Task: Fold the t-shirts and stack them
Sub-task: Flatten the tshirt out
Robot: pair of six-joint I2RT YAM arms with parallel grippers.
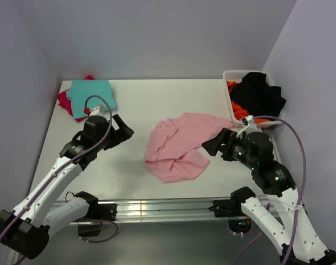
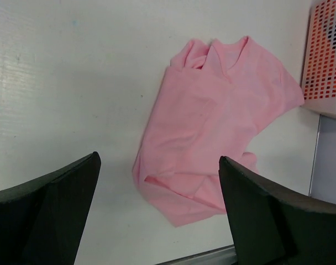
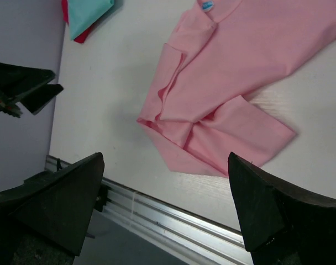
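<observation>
left gripper hangs wide open and empty over the desk, left of the pink t-shirt. right gripper, equally wide with nothing held, is just beside its right edge. the pink t-shirt lies rumpled mid-desk. the teal t-shirt rests on the red one in the far left corner.

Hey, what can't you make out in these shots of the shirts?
Red shirt: top view, mostly under the teal shirt.
Basket contents: top view, black cloth covers the orange cloth; number of pieces unclear.
Pink shirt: right wrist view, cut off by the top and right edges.
</observation>
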